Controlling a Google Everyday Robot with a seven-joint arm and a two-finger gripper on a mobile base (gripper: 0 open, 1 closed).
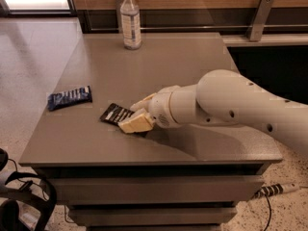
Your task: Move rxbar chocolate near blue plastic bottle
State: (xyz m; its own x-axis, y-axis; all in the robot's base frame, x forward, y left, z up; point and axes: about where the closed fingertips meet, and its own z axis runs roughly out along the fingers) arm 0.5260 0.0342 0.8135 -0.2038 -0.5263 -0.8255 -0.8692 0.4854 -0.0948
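Working the pick step here, single camera view. The gripper is down at table height in the near-middle of the table, right at the right end of the rxbar chocolate. The bar lies flat, black with white lettering, its left end sticking out clear to the left, its right end tucked in at the claw. The claw has just closed on the bar's end. The white arm comes in from the right, low over the tabletop.

The blue plastic bottle is upright at the far edge, left of centre, well apart from the bar. So nothing is moved yet, as I judge it: early in the task.

Next move as I see it: confirm a firm hold on the bar's end, lift just clear, carry it far and slightly left, and set it down just beside the bottle without knocking it. It's tall and narrow, so it would tip easily.

A dark blue wrapper sits near the left edge, left of the bar and apart from it. Not the target, leave it.

Containers: only the bottle. White cap on, clear body, pale label; I can't make out the fill level. Nothing else holds anything.
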